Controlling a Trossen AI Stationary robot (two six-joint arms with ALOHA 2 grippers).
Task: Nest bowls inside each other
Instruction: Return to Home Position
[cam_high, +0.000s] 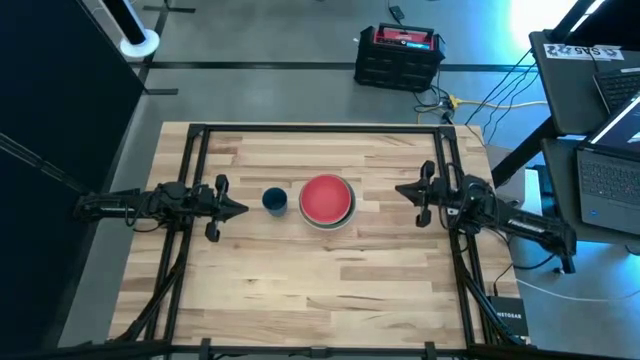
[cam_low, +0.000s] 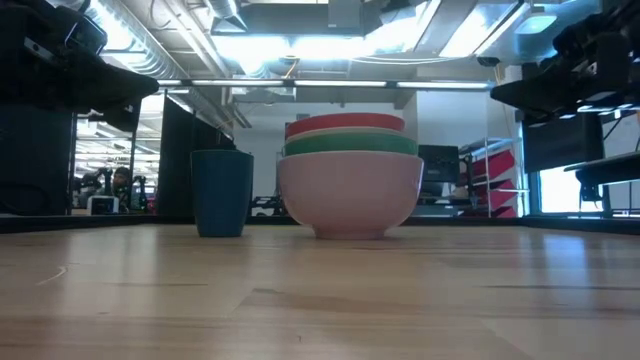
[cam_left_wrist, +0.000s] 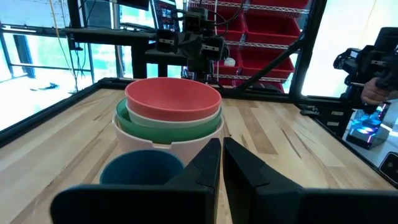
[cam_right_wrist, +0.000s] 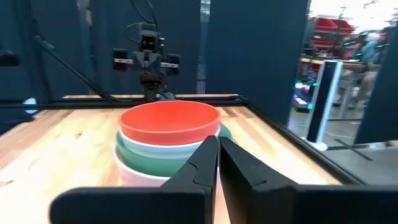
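The bowls stand nested in one stack at the table's middle: a red-pink bowl on top, a green one under it, a light pink one at the bottom resting on the wood. My left gripper hovers shut, level, at the table's left, clear of the stack. My right gripper hovers shut, level, at the right, also apart from the bowls.
A dark blue cup stands upright just left of the stack, between it and my left gripper. Black frame rails run along the table's left and right sides. Bare wood lies toward the near edge.
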